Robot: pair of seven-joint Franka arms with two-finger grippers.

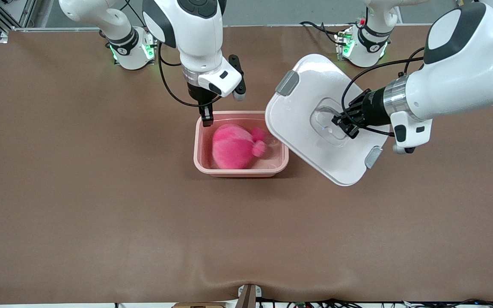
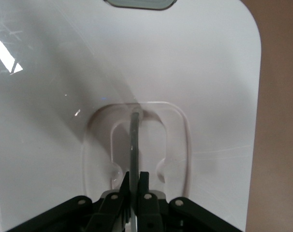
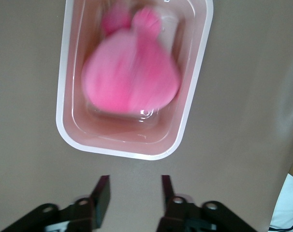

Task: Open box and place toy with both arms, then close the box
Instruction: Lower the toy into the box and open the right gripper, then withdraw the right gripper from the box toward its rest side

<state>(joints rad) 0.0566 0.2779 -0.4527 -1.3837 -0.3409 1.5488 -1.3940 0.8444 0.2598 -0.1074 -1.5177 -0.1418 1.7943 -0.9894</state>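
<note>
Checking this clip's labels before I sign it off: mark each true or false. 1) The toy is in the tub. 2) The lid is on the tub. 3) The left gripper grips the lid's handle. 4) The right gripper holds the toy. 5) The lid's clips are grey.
1) True: the pink plush toy lies inside the pink tub.
2) False: the white lid is held tilted in the air beside the tub, toward the left arm's end.
3) True: the left gripper is shut on the clear centre handle.
4) False: the right gripper is open and empty, over the tub's rim.
5) True: grey clip.
</note>
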